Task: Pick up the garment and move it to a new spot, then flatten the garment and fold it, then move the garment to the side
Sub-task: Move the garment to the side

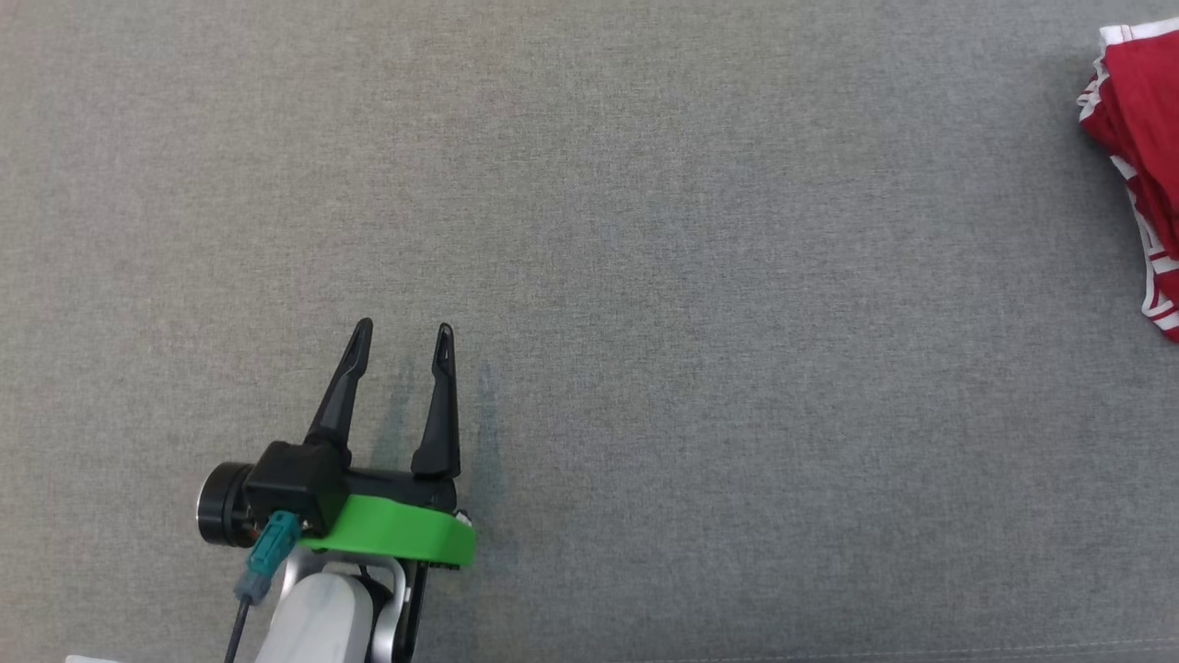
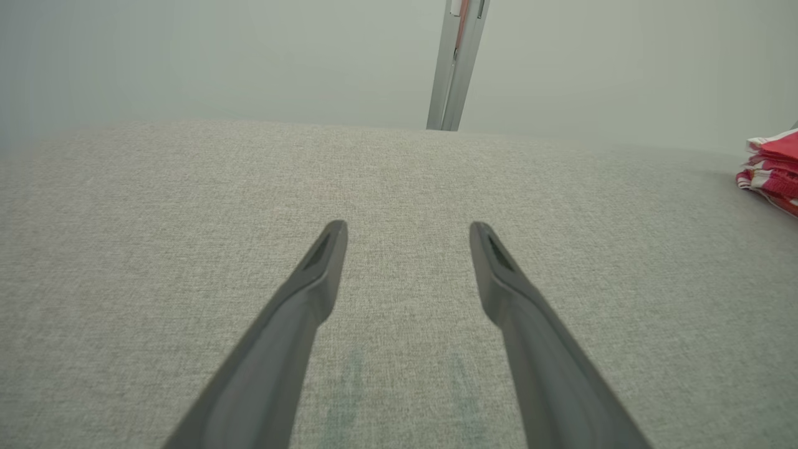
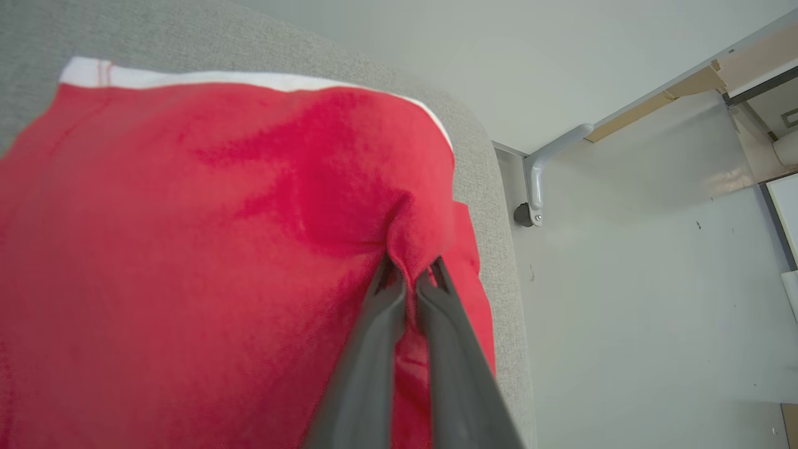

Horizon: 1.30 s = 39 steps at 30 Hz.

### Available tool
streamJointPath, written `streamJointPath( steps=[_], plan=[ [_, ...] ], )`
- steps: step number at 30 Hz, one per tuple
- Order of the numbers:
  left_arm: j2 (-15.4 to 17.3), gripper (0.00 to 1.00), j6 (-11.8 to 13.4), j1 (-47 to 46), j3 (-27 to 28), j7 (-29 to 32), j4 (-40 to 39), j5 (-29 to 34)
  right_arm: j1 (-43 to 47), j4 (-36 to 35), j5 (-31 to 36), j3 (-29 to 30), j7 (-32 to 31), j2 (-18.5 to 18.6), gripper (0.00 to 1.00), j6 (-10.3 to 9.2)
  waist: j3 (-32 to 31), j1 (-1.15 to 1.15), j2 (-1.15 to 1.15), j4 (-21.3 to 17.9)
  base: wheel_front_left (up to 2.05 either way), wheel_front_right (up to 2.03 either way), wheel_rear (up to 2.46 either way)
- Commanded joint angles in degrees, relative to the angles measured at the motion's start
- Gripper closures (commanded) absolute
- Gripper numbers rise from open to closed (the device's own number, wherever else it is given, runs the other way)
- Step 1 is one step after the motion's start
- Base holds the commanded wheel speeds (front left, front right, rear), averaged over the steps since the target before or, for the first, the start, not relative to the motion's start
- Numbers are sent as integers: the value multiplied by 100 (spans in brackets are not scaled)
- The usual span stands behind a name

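Left tool [image 1: 404, 325] nearest, lower left of head view, on a pale forearm [image 1: 318, 617] with a green collar [image 1: 405, 534] and a teal plug [image 1: 272, 548] at its side. Fingers [image 1: 343, 391] spread wide, nothing between them. They point up the view over bare grey woven cloth, faint shadows beneath them.

Bench [image 1: 737, 276]: grey fabric cover, flat, rounded at the far edge in the left wrist view.

Garment [image 1: 1142, 138]: red with white trim and stripes, at the far right edge of the head view and cut off by it. It lies well apart from the left tool. From the left wrist it shows as a low layered stack at the right margin, red and white bands showing along its side.

Right tool [image 3: 413, 274]: fingers pressed together, pinching a raised fold of the red cloth near the garment's right edge. The cloth puckers into a ridge just above the tips. A white band runs along the garment's far edge. The pinched spot sits close to the bench's rounded edge.

Background: a grey metal post [image 2: 455, 62] rises behind the bench against a pale wall. A light bracket [image 3: 542, 168] is off the bench corner in the right wrist view.
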<state>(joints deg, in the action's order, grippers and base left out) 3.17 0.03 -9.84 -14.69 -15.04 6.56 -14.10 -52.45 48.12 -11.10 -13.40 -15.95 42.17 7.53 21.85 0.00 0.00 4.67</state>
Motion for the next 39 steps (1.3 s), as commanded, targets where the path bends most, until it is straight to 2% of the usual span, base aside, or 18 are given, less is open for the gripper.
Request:
streamJointPath(
  steps=[1, 2, 3, 10, 16, 21, 28, 39],
  plan=[
    [3, 0, 7, -97, -11, -17, 6, 21, -91, 84, 161, 22, 98, 29, 60, -9, 45, 0, 0, 38, 0, 0, 0],
    [3, 0, 9, -95, -24, -17, 17, 30, -77, 145, 262, 51, 151, 14, 4, -9, 48, 0, 0, 36, 0, 0, 0],
    [2, 0, 14, -99, -35, -17, 24, 37, -81, 202, 371, 94, 207, 4, 0, -10, 50, 0, 0, 32, 0, 0, 0],
    [36, 0, 21, -93, -34, -17, 75, 60, -144, 582, 1074, 735, 721, -203, 0, -9, -27, 0, 0, -102, 0, 0, 0],
    [85, 0, 42, -76, 48, -16, 182, -31, -212, 533, 1044, 1086, 1113, -856, 0, -9, -268, 0, 0, -348, 0, 0, 0],
    [124, 0, 80, -175, 205, -8, 333, -183, -99, 355, 825, 938, 1491, -1424, 0, -9, -597, 0, 0, -527, 0, 0, 0],
    [286, 0, 221, -367, 596, -14, 807, -291, 194, 138, 372, 399, 1861, -2232, 0, -9, -1023, 0, 0, -649, 0, 0, 0],
    [184, 0, 197, -148, 945, -17, 1146, -405, 1077, -239, -285, 159, 2910, -3192, 0, -9, -1405, 0, 0, -519, 0, 0, 0]
  ],
)
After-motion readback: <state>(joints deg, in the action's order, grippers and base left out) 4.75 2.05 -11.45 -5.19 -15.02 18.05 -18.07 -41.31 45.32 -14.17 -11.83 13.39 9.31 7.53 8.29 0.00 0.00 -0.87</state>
